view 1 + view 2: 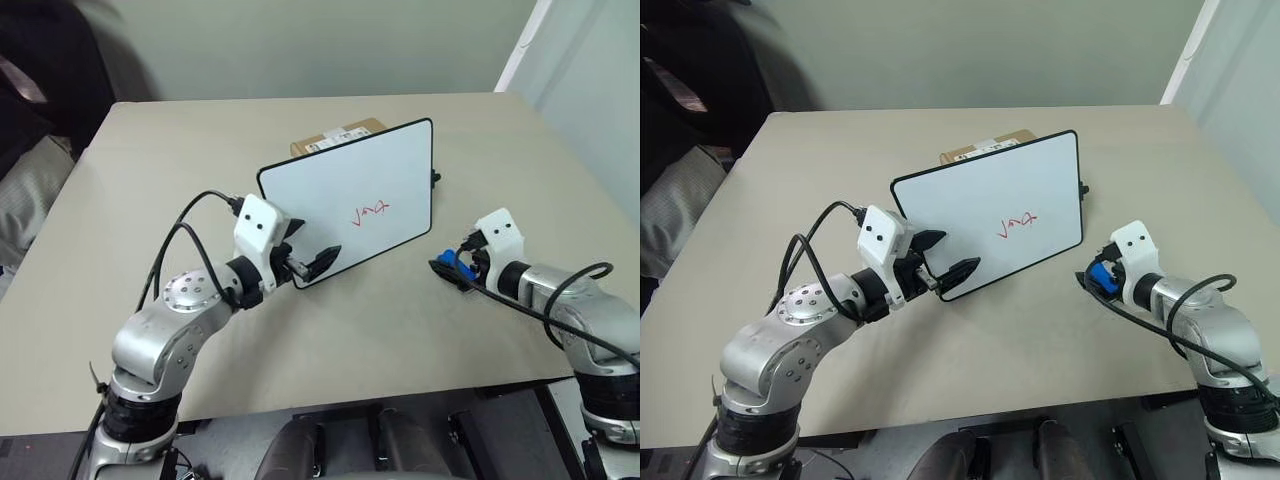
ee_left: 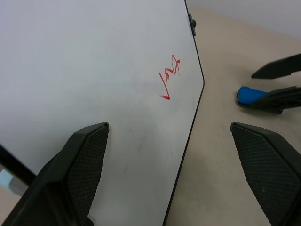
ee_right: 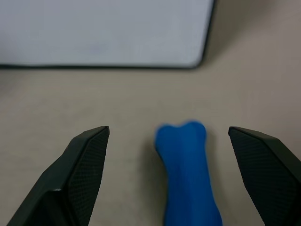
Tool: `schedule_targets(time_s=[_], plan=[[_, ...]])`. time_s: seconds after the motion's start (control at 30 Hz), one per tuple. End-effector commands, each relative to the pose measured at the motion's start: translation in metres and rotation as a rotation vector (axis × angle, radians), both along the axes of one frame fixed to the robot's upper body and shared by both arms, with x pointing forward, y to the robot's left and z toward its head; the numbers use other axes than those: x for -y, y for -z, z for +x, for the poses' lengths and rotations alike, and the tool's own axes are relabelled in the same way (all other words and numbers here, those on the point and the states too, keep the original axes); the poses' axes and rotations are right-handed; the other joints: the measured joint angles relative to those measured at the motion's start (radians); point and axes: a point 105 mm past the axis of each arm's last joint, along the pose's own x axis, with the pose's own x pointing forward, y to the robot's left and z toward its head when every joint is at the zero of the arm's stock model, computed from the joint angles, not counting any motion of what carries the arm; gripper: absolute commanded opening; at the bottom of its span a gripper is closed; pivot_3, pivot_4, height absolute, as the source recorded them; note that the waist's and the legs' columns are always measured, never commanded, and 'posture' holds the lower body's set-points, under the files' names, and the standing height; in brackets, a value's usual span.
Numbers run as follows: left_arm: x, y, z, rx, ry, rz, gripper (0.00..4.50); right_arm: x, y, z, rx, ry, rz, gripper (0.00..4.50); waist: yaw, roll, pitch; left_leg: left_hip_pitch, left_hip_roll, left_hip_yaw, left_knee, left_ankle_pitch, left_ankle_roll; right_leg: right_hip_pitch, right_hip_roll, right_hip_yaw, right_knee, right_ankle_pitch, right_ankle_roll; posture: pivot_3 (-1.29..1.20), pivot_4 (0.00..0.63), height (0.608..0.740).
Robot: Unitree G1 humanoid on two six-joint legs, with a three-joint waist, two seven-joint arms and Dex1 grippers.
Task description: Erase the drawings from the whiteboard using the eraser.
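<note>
With the right gripper (image 3: 167,179) being held wide open around the untouched eraser (image 3: 188,169) and the left gripper (image 1: 945,255) spread at the whiteboard (image 1: 980,205) edge, the eraser is being risked of getting nudged aside by an off-centre closing.

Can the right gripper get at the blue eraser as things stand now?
Probably yes. The right gripper is open, and the eraser lies on the table between its fingers, with bare table on either side. The whiteboard stands apart, beyond the eraser, not in the way.
</note>
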Motion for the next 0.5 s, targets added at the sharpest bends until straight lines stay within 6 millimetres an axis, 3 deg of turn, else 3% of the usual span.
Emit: schedule_targets(time_s=[0.03,0.27,0.47,0.5], plan=[[0.005,-0.013,-0.004,0.047,0.017,-0.002,4.5,0.006,-0.006,0.002,0.006,0.04,-0.033,4.29,0.0,0.0,0.0,0.0,0.0,0.0,0.0,0.0,0.0,0.0,0.0,0.0,0.0,0.0,0.0,0.0,0.15,0.74],[0.006,-0.014,-0.004,0.043,0.021,-0.001,4.5,0.015,0.01,-0.003,-0.102,0.078,-0.06,4.29,0.001,0.0,0.0,-0.001,0.0,0.0,0.0,0.0,0.0,-0.001,0.0,0.0,0.0,0.0,0.0,0.0,0.15,0.74],[0.001,-0.008,-0.005,0.034,0.015,-0.003,4.5,0.014,0.008,-0.006,-0.12,0.057,-0.051,4.29,0.004,0.0,0.0,-0.001,0.0,0.0,0.0,0.0,0.0,-0.001,0.0,0.0,-0.001,0.0,-0.001,0.0,0.15,0.74],[0.0,-0.006,-0.005,0.032,0.014,-0.003,4.5,0.013,0.008,-0.006,-0.119,0.054,-0.051,4.12,0.004,0.0,0.0,-0.001,0.0,0.0,0.0,0.0,0.0,-0.001,0.0,0.0,-0.001,0.0,-0.001,0.0,0.15,0.74]])
